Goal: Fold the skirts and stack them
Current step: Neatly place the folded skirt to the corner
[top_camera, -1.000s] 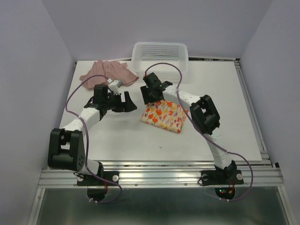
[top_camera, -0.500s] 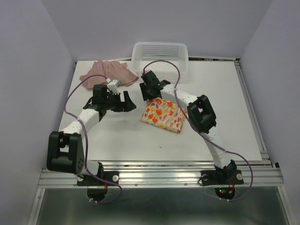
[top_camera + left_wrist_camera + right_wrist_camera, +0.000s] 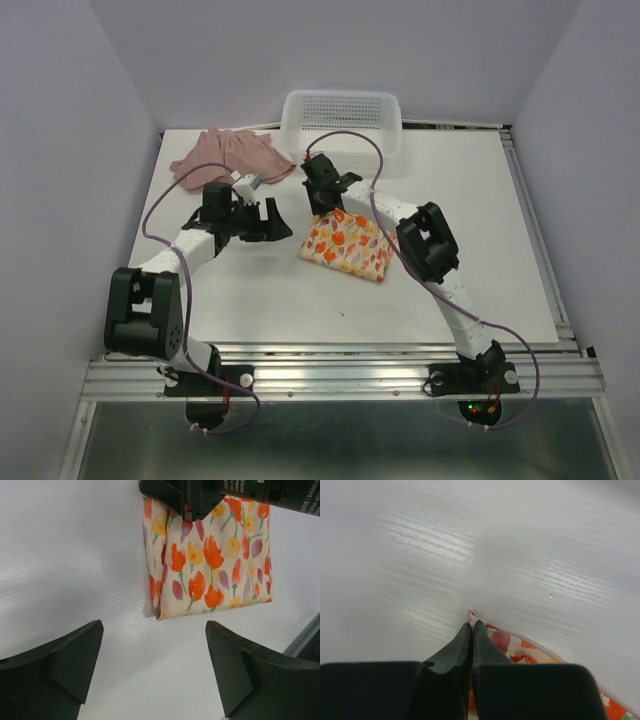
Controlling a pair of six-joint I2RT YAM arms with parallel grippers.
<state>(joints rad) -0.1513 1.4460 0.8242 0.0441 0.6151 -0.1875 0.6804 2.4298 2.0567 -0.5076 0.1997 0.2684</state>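
Ruffles crumple the soft pink skirt (image 3: 232, 155), spread loosely at the far left of the white bench (image 3: 480, 230). Just nearer, the left fingers (image 3: 266, 220) stand wide apart, holding nothing, above bare surface. The printed skirt (image 3: 348, 245), cream with orange, red and yellow flowers, lies mid-bench, folded into a flat wedge with crisp edges. The right fingers (image 3: 472, 635) are pinched together on its far left corner. Behind sits a white mesh basket (image 3: 342, 120); the bench's right side lies open.
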